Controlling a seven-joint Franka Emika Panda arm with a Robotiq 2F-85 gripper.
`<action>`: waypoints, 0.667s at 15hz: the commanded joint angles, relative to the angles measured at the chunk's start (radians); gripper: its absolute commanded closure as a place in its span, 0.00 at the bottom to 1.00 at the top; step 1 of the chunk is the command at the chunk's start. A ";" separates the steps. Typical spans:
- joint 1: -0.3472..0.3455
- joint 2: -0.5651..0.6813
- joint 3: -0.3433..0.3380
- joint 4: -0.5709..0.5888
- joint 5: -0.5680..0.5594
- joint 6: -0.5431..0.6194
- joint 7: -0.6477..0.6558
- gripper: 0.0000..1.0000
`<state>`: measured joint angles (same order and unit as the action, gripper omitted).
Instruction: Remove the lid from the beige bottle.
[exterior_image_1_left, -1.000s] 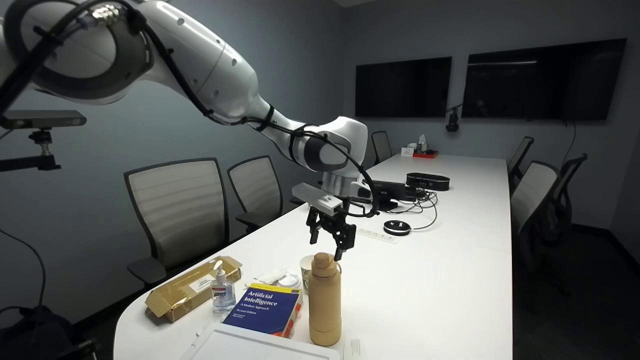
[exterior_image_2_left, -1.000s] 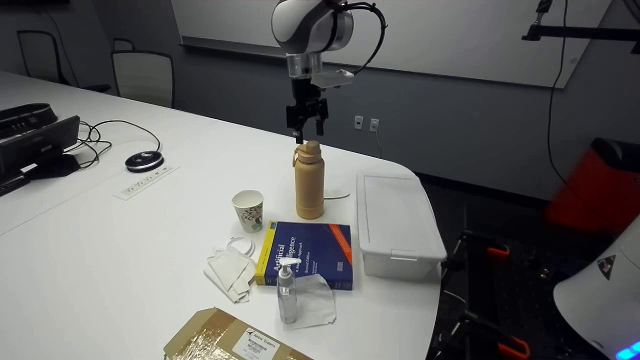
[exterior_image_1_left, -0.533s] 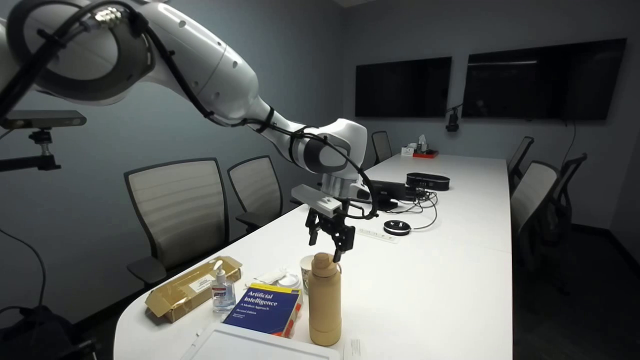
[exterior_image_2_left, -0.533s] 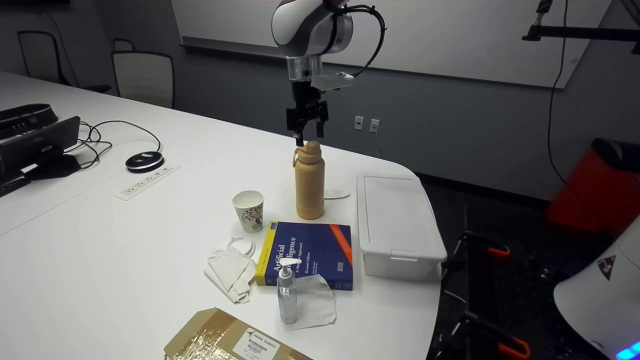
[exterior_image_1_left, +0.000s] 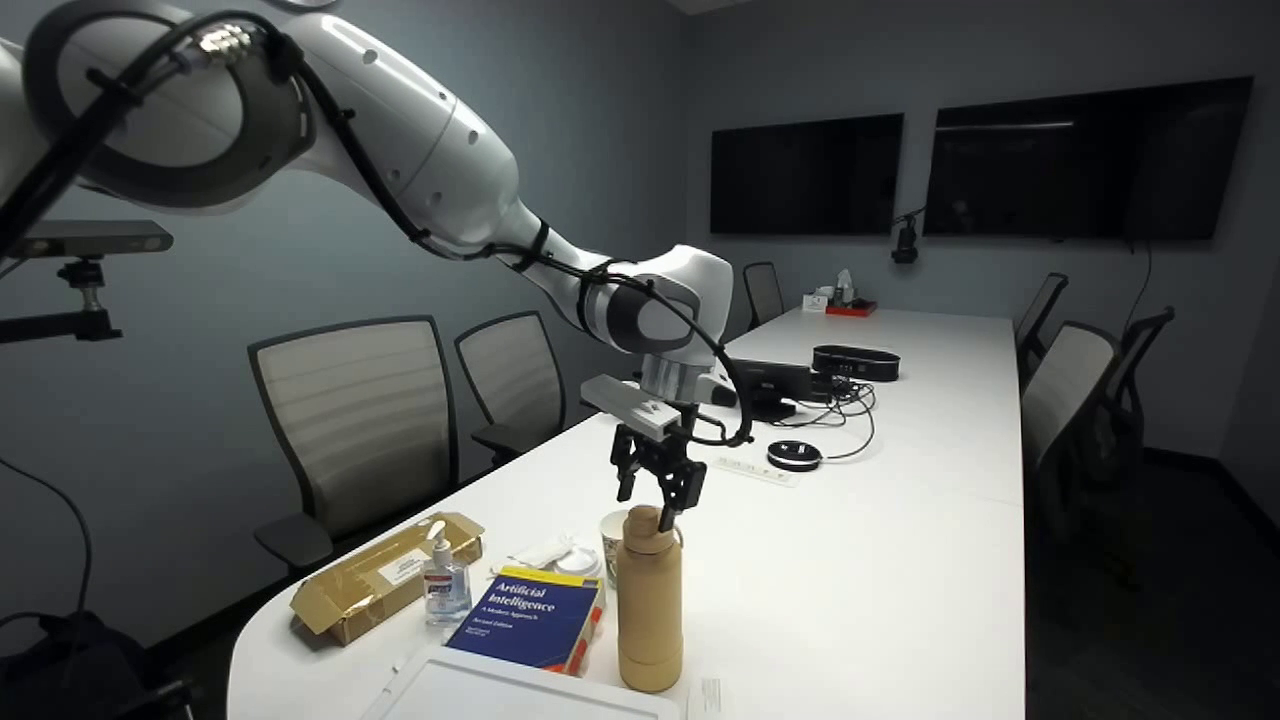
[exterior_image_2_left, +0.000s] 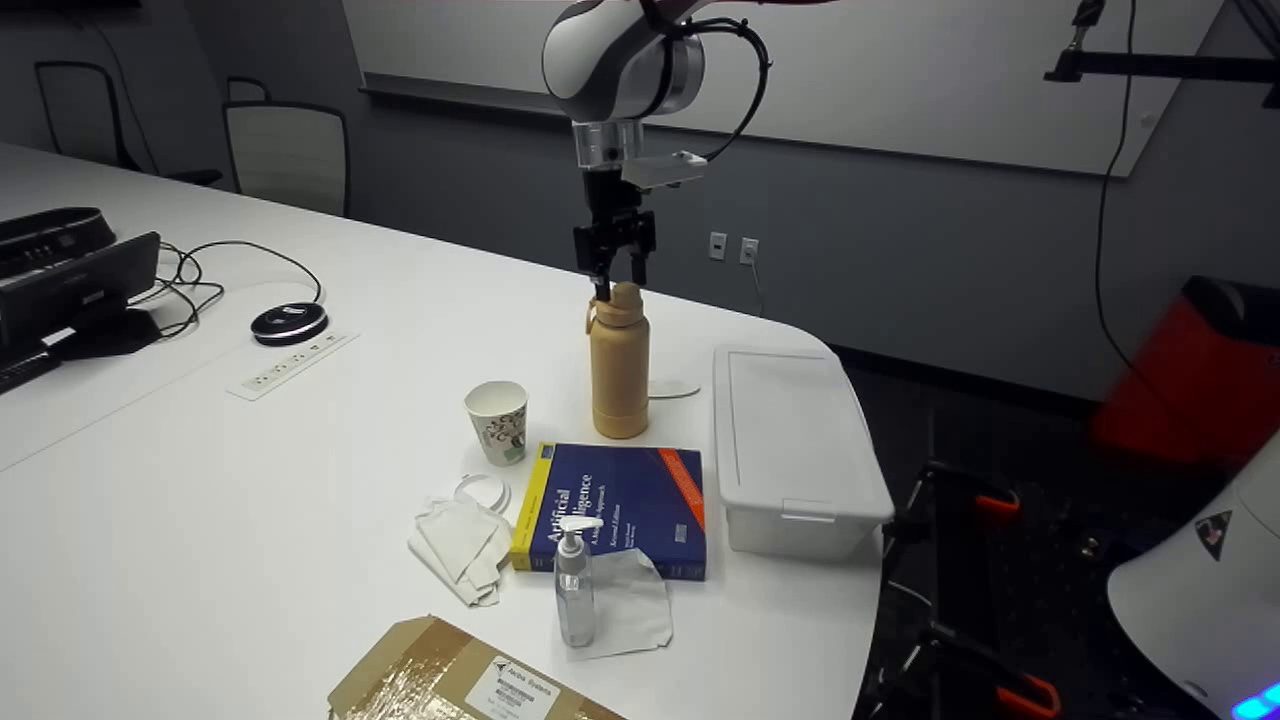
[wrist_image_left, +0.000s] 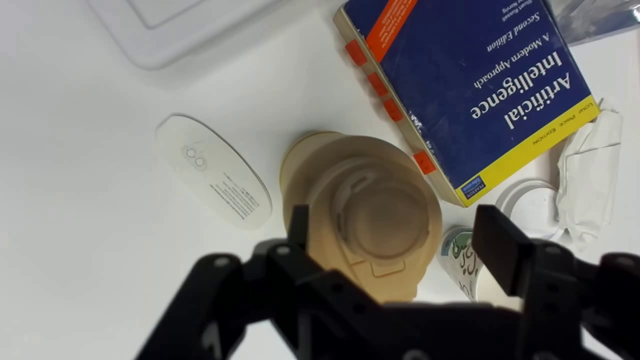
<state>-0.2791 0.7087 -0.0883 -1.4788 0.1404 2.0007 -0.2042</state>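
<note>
The beige bottle (exterior_image_1_left: 650, 620) stands upright on the table in both exterior views (exterior_image_2_left: 620, 380). Its lid (exterior_image_2_left: 626, 296) is on top, with a carry loop at one side. The wrist view looks straight down on the round lid (wrist_image_left: 387, 220). My gripper (exterior_image_1_left: 646, 506) points down over the bottle top, also in an exterior view (exterior_image_2_left: 620, 284). In the wrist view, the gripper (wrist_image_left: 395, 227) is open, one finger on each side of the lid cap, with a wider gap at the right finger. Its fingertips are about level with the cap's top. I see no grip on it.
A blue book (exterior_image_2_left: 625, 510) and a paper cup (exterior_image_2_left: 498, 425) stand close to the bottle. A white bin (exterior_image_2_left: 800, 450), a sanitizer bottle (exterior_image_2_left: 575, 590), napkins (exterior_image_2_left: 460, 550), a white cup lid (exterior_image_2_left: 483, 492) and a cardboard box (exterior_image_1_left: 390, 575) are also on the table.
My gripper has moved down toward the bottle top, fingers still open. The fingertips are now at the cap's height. The bottle and the other objects have not moved.
</note>
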 joint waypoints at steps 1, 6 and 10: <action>0.000 -0.019 0.001 -0.009 -0.001 -0.017 0.028 0.47; 0.003 -0.027 -0.005 -0.014 -0.011 -0.020 0.039 0.80; 0.005 -0.028 -0.004 -0.013 -0.018 -0.024 0.027 0.80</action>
<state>-0.2792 0.7081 -0.0923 -1.4784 0.1368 2.0006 -0.1902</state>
